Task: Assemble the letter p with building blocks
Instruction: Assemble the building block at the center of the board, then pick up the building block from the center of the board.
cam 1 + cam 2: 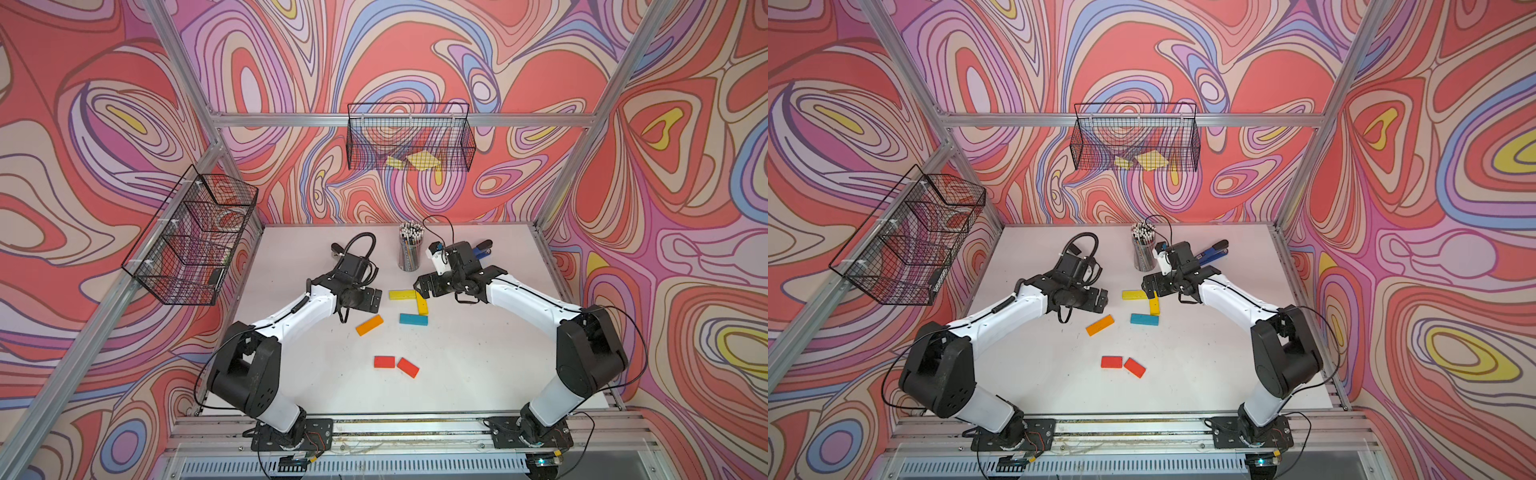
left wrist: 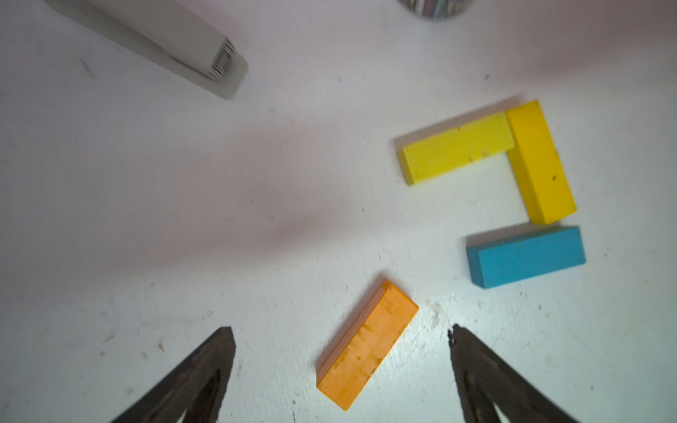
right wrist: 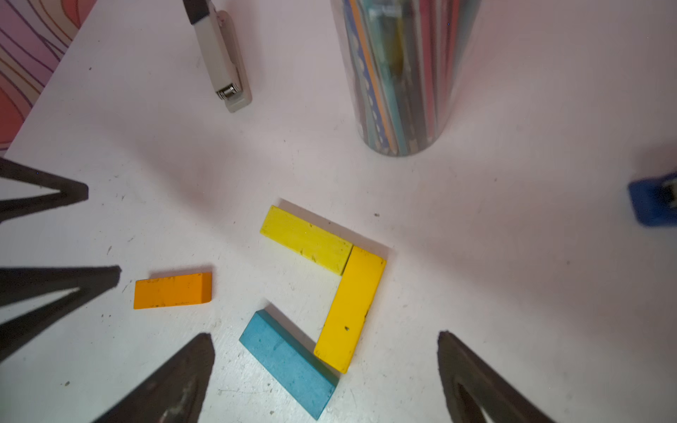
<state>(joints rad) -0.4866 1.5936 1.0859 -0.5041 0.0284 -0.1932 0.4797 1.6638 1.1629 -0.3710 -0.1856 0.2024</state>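
in a top view: scuffed white table (image 1: 478, 353); matte, rectangular: pale yellow bar (image 1: 402, 294) and deep yellow bar (image 1: 422, 306) butted in an L, teal bar (image 1: 413, 319) just nearer, orange bar (image 1: 369, 324) slanted, further left, two red bars (image 1: 384, 362) nearest | left wrist: left gripper (image 2: 340, 329) spread wide, empty, above orange bar | right wrist: right gripper (image 3: 325, 334) spread wide, empty, above deep yellow bar

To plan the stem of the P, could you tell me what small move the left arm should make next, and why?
Probably lower the left gripper and close on the orange block: it lies loose and tilted, framed by the open fingers, apart from the teal block.
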